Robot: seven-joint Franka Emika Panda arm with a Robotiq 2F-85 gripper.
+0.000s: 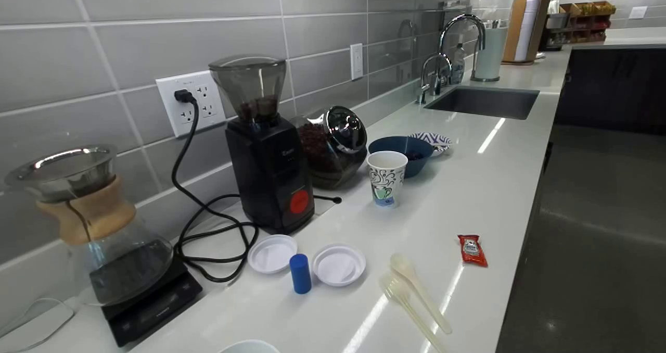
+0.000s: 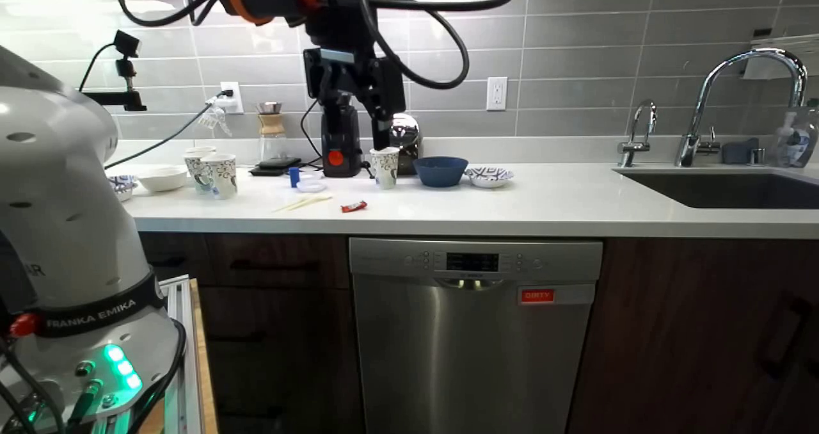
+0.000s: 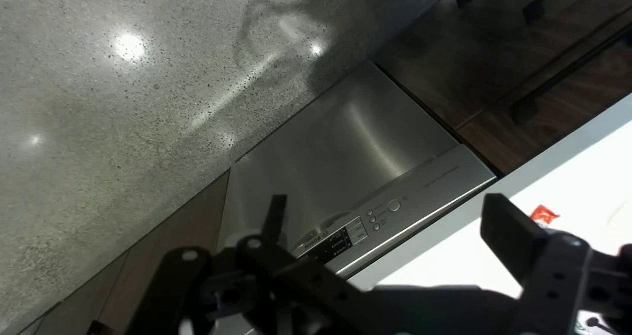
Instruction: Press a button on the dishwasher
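The steel dishwasher [image 2: 470, 357] is built in under the counter, its door shut, with a red DIRTY label [image 2: 537, 296]. In the wrist view the dishwasher [image 3: 340, 142] lies diagonally. Its control strip has a dark display [image 3: 338, 245], several small round buttons [image 3: 373, 219] and a larger round button [image 3: 393, 205]. The display also shows in an exterior view [image 2: 472, 262]. My gripper [image 3: 387, 211] is open, its fingers wide apart and empty. In an exterior view the gripper [image 2: 361, 114] hangs above the counter, higher than the control strip and apart from it. The far part of the strip is hidden behind the gripper.
The white counter [image 2: 550, 203] overhangs the dishwasher. On it are a paper cup [image 1: 387, 181], a coffee grinder [image 1: 270, 171], a blue bowl [image 2: 440, 171], a red packet [image 1: 472, 250] and plastic cutlery [image 1: 416, 290]. Dark drawers [image 2: 275, 331] stand beside the dishwasher.
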